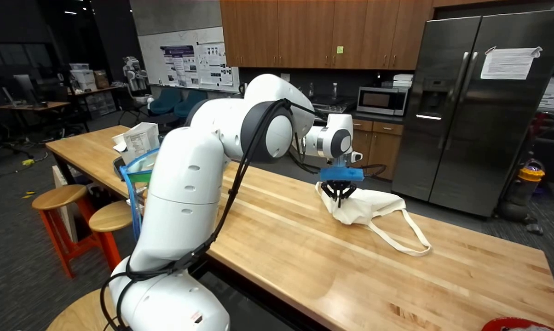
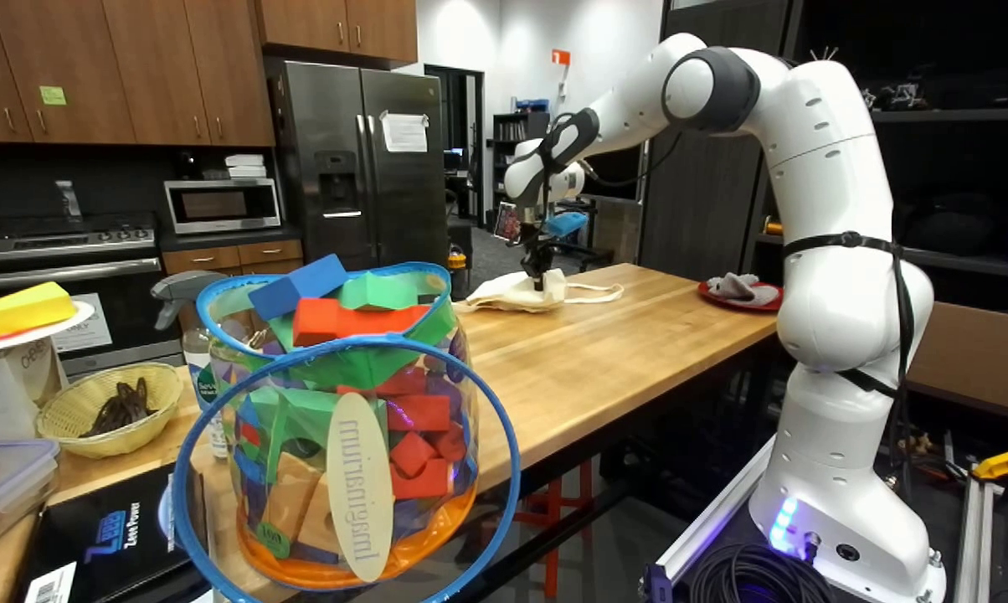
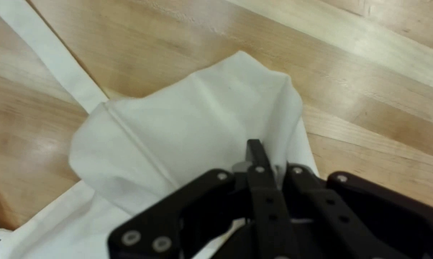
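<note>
Cream and crumpled, the bag (image 1: 369,202) lay beneath the gripper (image 1: 339,201), whose nearly touching jaws pinched a fold; the bag's length stretched sideways from them, strap (image 3: 60,61) outermost.

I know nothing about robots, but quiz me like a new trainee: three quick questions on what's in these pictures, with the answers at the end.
1. What is the gripper, the black hand at the arm's end, shut on?
2. Which colour is the top rim of the clear container full of toy blocks? a) yellow b) blue c) black
3. True or false: a gray cloth lies on the red plate.

Key:
1. A fold of the cream cloth bag.
2. b) blue.
3. True.
</note>
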Controlling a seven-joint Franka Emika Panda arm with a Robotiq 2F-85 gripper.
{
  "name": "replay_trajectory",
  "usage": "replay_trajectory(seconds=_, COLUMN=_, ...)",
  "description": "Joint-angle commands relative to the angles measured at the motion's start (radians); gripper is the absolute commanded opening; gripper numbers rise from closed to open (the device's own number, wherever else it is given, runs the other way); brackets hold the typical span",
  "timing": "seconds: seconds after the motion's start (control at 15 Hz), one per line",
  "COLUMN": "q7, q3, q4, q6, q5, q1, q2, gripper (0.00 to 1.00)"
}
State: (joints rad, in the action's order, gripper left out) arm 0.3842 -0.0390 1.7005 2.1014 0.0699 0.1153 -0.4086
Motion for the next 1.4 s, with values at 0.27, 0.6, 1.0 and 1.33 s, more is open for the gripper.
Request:
replay_trajectory(seconds=0.27, q7=0.062, q3=0.030, q4=0.118, q6=-0.007, q5=0.001, q1=-0.003, q2=0.156, gripper=0.01)
replay_trajectory(seconds=0.6, q7=0.052, q3=0.029, q4=0.265, q6=0.044, q5=-0.021, q1=-0.003, q2=0.244, gripper=0.01)
replay_trajectory(seconds=1.0, q7=0.084, q3=0.002, q4=0.551, q6=0.208, q5=-0.026, q1=0.007, q2=0.394, gripper=0.01)
replay_trajectory(seconds=1.33, q7=0.125, q3=-0.050, q4=0.822, q6=0.341, q5=-0.011, q1=0.011, q2=0.543, gripper=0.01)
